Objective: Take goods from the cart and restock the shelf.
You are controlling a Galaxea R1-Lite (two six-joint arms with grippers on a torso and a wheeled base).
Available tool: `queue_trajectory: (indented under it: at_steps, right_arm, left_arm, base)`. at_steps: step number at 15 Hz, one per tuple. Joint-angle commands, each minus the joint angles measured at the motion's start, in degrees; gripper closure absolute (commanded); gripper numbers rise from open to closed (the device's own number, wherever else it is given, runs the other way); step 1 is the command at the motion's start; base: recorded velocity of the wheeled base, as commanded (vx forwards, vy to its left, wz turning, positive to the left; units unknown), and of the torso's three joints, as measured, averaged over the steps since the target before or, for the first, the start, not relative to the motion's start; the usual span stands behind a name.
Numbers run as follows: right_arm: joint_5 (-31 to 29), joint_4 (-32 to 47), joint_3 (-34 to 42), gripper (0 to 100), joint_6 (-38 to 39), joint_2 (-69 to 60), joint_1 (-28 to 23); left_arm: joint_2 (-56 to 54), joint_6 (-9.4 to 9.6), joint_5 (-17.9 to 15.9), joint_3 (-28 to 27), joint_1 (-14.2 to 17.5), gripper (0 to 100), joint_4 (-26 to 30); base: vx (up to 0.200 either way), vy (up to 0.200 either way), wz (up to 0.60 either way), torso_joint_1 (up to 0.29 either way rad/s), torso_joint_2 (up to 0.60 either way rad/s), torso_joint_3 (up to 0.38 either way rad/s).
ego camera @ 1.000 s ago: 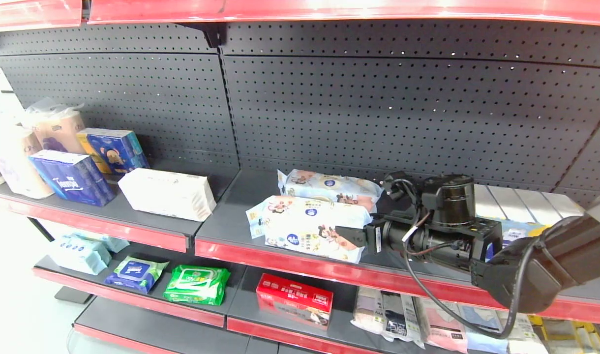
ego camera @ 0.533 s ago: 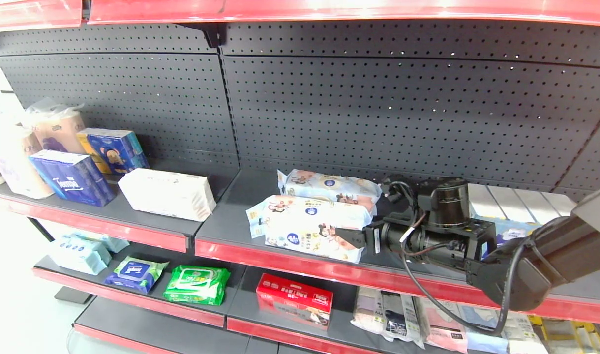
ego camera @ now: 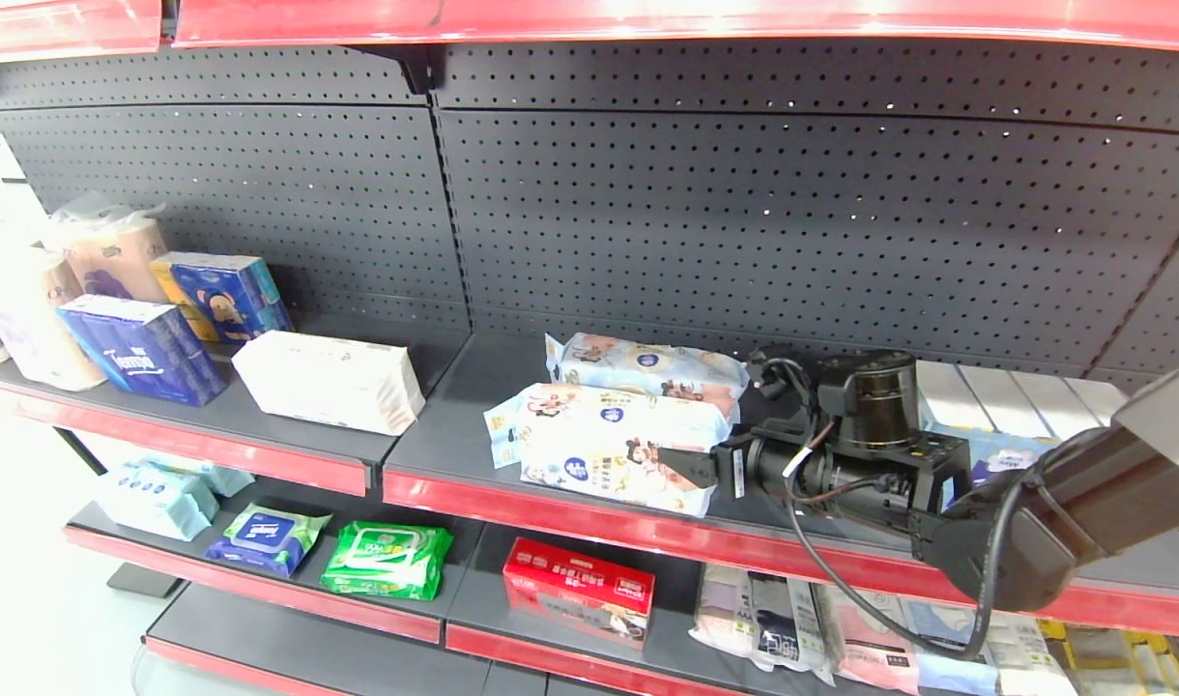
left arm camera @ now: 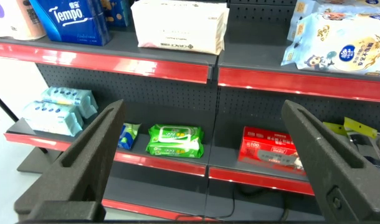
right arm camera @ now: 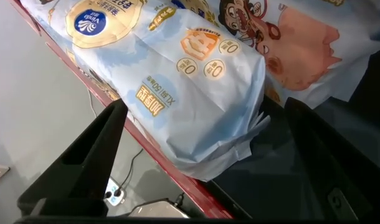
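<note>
My right claw (ego camera: pixel 691 469) sits at the right end of the front printed pack (ego camera: pixel 609 445), near the middle of the frame in the head view, on the middle shelf (ego camera: pixel 445 440). Its fingers are spread wide, one to each side of the pack's crimped end, and they grip nothing. The pack lies flat on the board at the red front edge, with a second pack (ego camera: pixel 647 367) of the same kind just behind it. I judge this one as not yet finished, with my open claw about to close on its end. My left claw (left arm camera: pixel 202 106) hangs open and empty, facing the lower shelves (left arm camera: pixel 177 158). Bare board shows between the two packs and the white pack (ego camera: pixel 329 382) to their left, so I reckon more trips to the cart are needed.
</note>
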Motion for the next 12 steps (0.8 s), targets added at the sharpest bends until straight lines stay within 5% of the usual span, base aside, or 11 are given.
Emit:
queue_trajectory:
  at_steps: [1, 2, 3, 12]
  right_arm:
    - [0.06, -0.58, 0.25, 0, -0.03, 0.09, 0.02]
    - [0.06, -0.75, 0.42, 0, -0.11, 0.09, 0.10]
    - [0.06, -0.75, 0.51, 100, -0.20, 0.09, 0.10]
    - [-0.29, -0.75, 0.60, 100, -0.46, -0.17, 0.10]
  left_arm:
    - [0.07, 0.00, -0.01, 0.00, 0.02, 0, 0.00]
    - [0.07, 0.00, -0.01, 0.00, 0.02, 0, -0.09]
    - [0.07, 0.00, -0.01, 0.00, 0.02, 0, 0.00]
    - [0.07, 0.00, -0.01, 0.00, 0.02, 0, -0.09]
  base:
    - [0.000, 0.000, 0.00, 0.000, 0.00, 0.000]
    - [0.000, 0.000, 0.00, 0.000, 0.00, 0.000]
    - [0.000, 0.000, 0.00, 0.000, 0.00, 0.000]
    - [0.000, 0.000, 0.00, 0.000, 0.00, 0.000]
